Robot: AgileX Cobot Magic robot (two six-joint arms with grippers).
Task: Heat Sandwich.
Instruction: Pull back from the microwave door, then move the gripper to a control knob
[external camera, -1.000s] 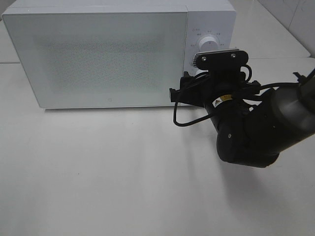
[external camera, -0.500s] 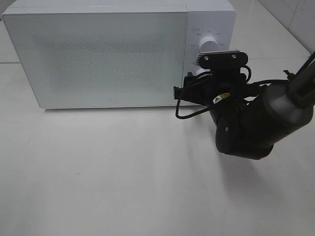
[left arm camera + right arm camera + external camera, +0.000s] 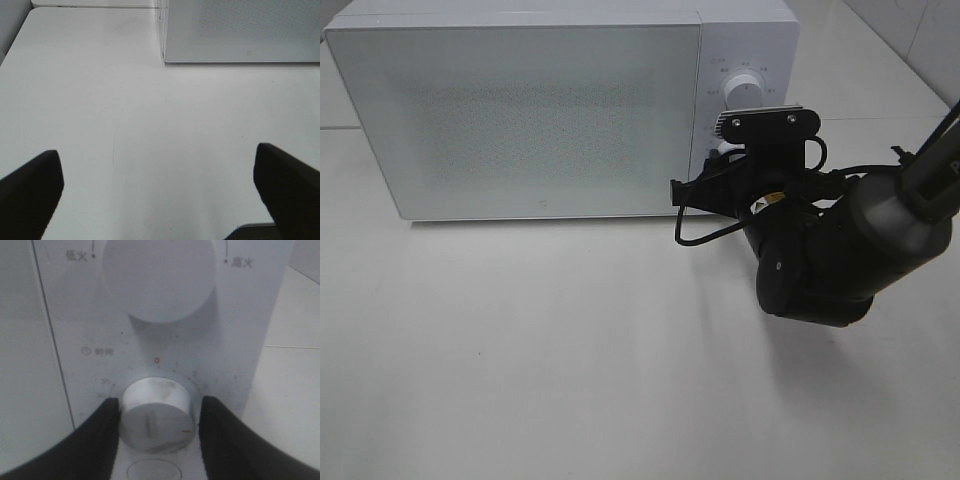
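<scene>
On the left, my left jaws stand wide open with nothing between them. Their dark fingers hang over bare table, near the lower left corner of the microwave and touching nothing.

Moving right, the microwave door is shut flush, and its speckled front gives me no view inside. I cannot see the sandwich in any of my three views. My guess is that it sits behind that door, but I can't confirm it.

Right of the door is the control panel. The power dial is on top and the timer knob below it. This knob is what the next move depends on. My right jaws straddle it, one finger hard against one flank and the other just beside the opposite flank. The knob is centred between them, and its axis points straight out of the panel along my wrist.

I can't tell whether the pads are actually pressing on the knob or only bracketing it. From the high camera the wrist mount hides the contact completely.

I take the step in hand to be setting the time, so the move needs a firm pinch and then a clean roll of the wrist about that axis. The right arm is already on the knob and the left is well apart, so this is the right arm's job. The risk is the pads slipping on the smooth rim, so that the wrist rolls and the knob stays put.
</scene>
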